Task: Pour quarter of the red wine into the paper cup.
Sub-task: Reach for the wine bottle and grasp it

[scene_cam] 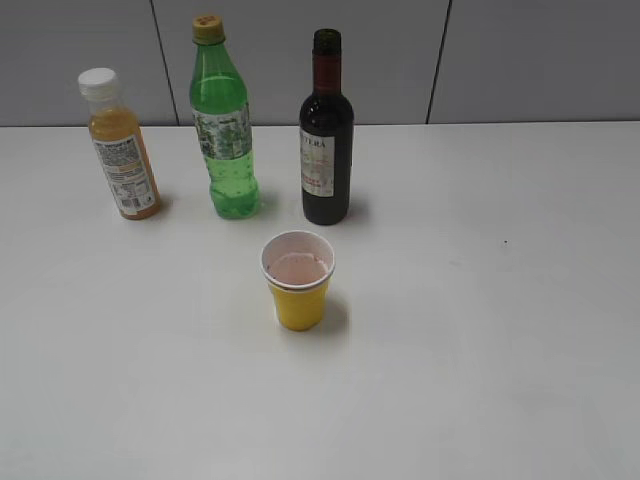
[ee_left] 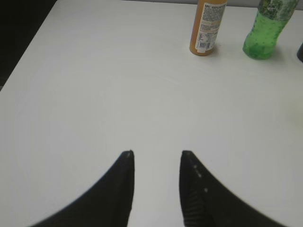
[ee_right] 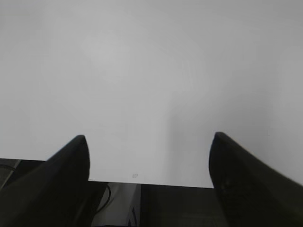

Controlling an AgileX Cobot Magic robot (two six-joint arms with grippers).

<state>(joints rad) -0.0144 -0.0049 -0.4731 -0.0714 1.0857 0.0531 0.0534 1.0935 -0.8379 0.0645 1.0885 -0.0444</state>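
Observation:
The dark wine bottle (scene_cam: 326, 130) with a red foil neck and white label stands upright at the back middle of the white table; its mouth looks uncapped. The yellow paper cup (scene_cam: 298, 280) stands in front of it, with a pinkish inside. Neither gripper shows in the exterior view. My left gripper (ee_left: 156, 153) is open and empty over bare table at the left. My right gripper (ee_right: 149, 137) is wide open and empty above the table's near edge. The wine bottle shows only as a dark sliver at the right edge of the left wrist view (ee_left: 300, 51).
An orange juice bottle (scene_cam: 120, 145) with a white cap and a green plastic bottle (scene_cam: 226, 125) stand left of the wine bottle; both show in the left wrist view, juice (ee_left: 207, 28) and green (ee_left: 265, 33). The table's front edge (ee_right: 151, 182) lies under my right gripper.

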